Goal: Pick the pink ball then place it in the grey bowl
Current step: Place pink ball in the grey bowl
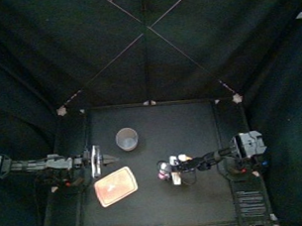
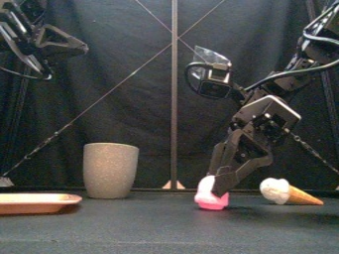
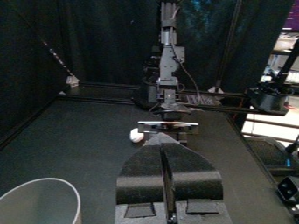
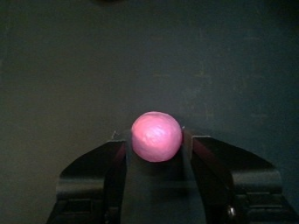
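The pink ball (image 2: pixel 211 195) lies on the black table right of centre. My right gripper (image 2: pixel 213 187) comes down onto it from the right. In the right wrist view the ball (image 4: pixel 156 137) fills the gap between the two jaws of the right gripper (image 4: pixel 158 144), which press on its sides. The grey speckled cup (image 2: pixel 110 169) stands upright well to the ball's left and further back (image 1: pixel 126 138). My left gripper (image 3: pixel 167 144) is shut on nothing and held high at the left side (image 1: pixel 79 163), away from the ball.
A flat peach tray (image 2: pixel 38 203) lies at the front left (image 1: pixel 117 187). A toy ice cream cone (image 2: pixel 288 191) lies on its side just right of the ball. Bare table separates the ball from the cup.
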You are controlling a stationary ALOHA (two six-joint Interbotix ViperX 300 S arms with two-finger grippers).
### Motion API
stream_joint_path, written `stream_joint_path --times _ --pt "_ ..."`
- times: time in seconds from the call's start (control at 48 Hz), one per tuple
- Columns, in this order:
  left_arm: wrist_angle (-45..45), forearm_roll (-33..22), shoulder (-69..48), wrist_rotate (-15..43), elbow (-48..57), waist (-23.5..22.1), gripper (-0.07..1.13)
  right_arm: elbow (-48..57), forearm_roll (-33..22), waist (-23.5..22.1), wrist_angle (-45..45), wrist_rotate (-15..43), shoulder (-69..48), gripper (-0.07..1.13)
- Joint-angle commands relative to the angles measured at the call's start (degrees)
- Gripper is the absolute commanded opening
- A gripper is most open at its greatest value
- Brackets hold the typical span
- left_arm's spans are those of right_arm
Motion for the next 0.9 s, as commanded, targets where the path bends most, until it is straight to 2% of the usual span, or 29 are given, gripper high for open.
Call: stream_joint_path --times 0.021,0.146,0.292,0.458,0.667,0.896 --pt "-0.53 -0.26 0.26 0.0 -0.7 0.09 0.06 -2.2 0.0 -0.09 -0.09 0.09 -0.79 0.66" --pt "-0.53 -0.26 0.26 0.0 -0.7 0.09 0.06 -5.98 -0.7 -0.79 -0.7 -0.79 -1.14 0.65" --pt "-0.53 -0.26 0.26 0.18 -0.88 0.62 0.06 -15.47 -5.36 -5.36 -3.43 -0.35 -0.88 0.65" --pt "-0.53 -0.26 0.26 0.18 -0.79 1.14 0.06 -26.02 -8.79 -12.74 -4.48 0.09 2.72 0.65" --pt "-0.53 -0.26 0.18 0.0 -0.26 1.49 0.06 -35.68 -6.77 -19.78 -3.6 0.26 10.2 0.65" --pt "-0.53 -0.26 0.18 0.0 0.53 1.58 0.06 -38.14 -6.24 -20.57 0.97 0.18 13.62 0.69"
